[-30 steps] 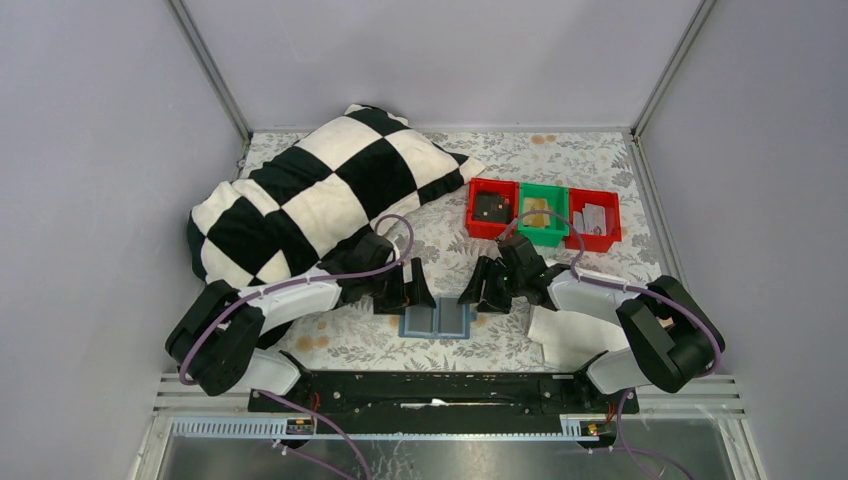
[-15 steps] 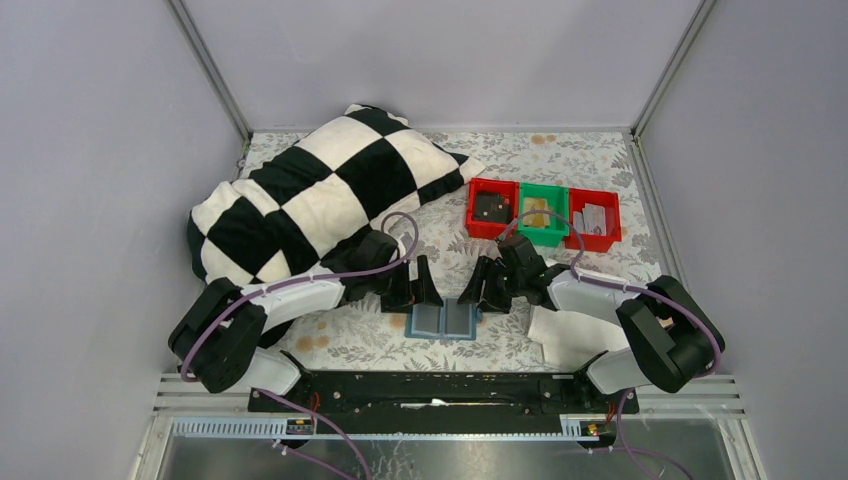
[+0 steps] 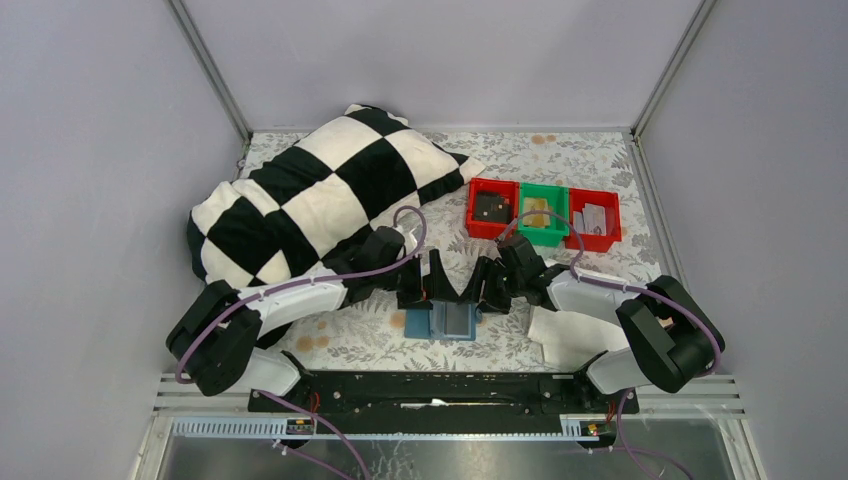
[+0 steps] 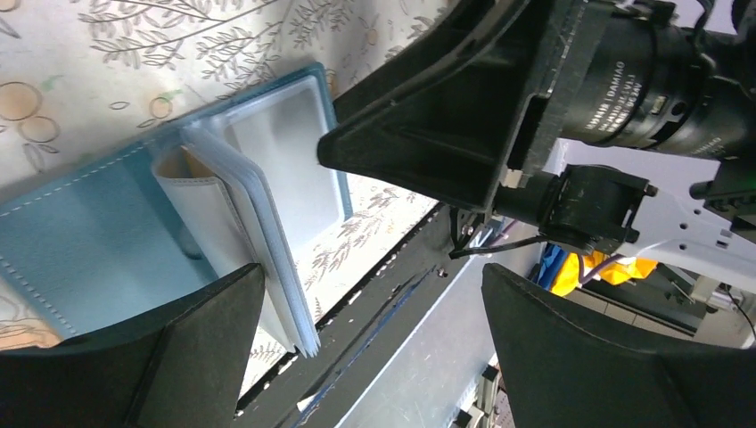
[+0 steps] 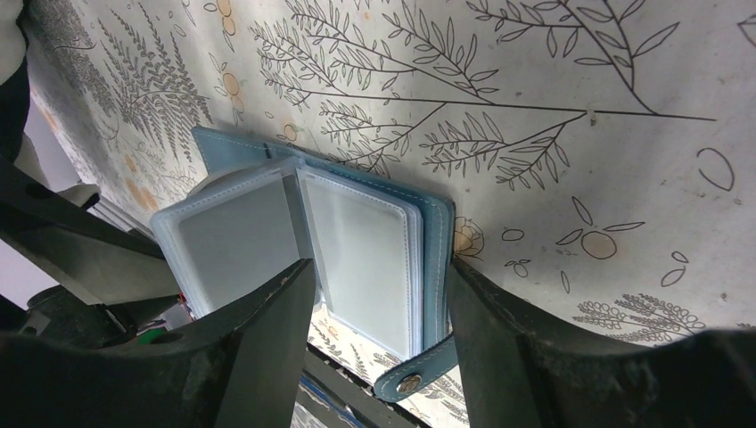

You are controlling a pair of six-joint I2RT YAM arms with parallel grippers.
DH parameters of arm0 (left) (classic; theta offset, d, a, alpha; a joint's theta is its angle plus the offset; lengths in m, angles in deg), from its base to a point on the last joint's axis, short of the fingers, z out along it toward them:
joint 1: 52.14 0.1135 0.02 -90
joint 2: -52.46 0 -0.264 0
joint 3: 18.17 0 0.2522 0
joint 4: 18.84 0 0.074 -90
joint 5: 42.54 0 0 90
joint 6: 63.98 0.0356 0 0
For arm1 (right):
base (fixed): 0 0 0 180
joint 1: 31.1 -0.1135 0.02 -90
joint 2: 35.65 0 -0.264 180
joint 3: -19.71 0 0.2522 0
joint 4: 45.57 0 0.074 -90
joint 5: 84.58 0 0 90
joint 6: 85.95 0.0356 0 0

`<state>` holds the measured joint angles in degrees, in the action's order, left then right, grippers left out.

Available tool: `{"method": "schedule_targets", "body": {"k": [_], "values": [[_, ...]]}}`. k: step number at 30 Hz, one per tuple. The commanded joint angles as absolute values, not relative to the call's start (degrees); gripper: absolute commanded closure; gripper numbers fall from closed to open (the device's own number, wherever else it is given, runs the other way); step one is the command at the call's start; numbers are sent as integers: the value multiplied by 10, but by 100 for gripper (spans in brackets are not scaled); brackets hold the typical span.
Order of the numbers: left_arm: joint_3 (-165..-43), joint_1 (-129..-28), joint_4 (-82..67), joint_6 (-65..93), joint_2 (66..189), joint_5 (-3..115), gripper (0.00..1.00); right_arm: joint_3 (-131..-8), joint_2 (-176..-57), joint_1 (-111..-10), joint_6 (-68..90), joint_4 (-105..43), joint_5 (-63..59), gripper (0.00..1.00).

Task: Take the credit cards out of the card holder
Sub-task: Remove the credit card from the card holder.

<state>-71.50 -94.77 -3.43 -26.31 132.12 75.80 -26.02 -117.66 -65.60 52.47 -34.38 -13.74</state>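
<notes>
Centre-front of flower-print table (image 3: 350,345) | left gripper (image 4: 373,285), fingers spread, has slid right over small teal-blue bifold card holder (image 3: 450,323); its clear plastic sleeves (image 4: 258,241) stand fanned | right gripper (image 5: 379,267) spread wide, straddling right panel | no card out yet

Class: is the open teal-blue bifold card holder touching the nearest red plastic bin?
Apart. The top view shows patterned tablecloth between the teal-blue card holder and that red plastic bin.

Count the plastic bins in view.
3, in a row at far right: left red bin, green bin in the middle, right red bin. None seems hidden.
</notes>
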Motion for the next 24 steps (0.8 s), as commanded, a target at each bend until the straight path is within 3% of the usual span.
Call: {"method": "schedule_targets", "body": {"k": [1, 11, 24], "values": [[-738, -961, -94, -279, 1332, 781, 5, -257, -1167, -662, 532, -352, -136, 37], [-743, -978, -113, -283, 1371, 779, 5, -224, -1104, -662, 536, -333, -110, 37], [-744, -936, -31, -246, 1313, 727, 5, -255, -977, -662, 477, -165, -13, 36]]}}
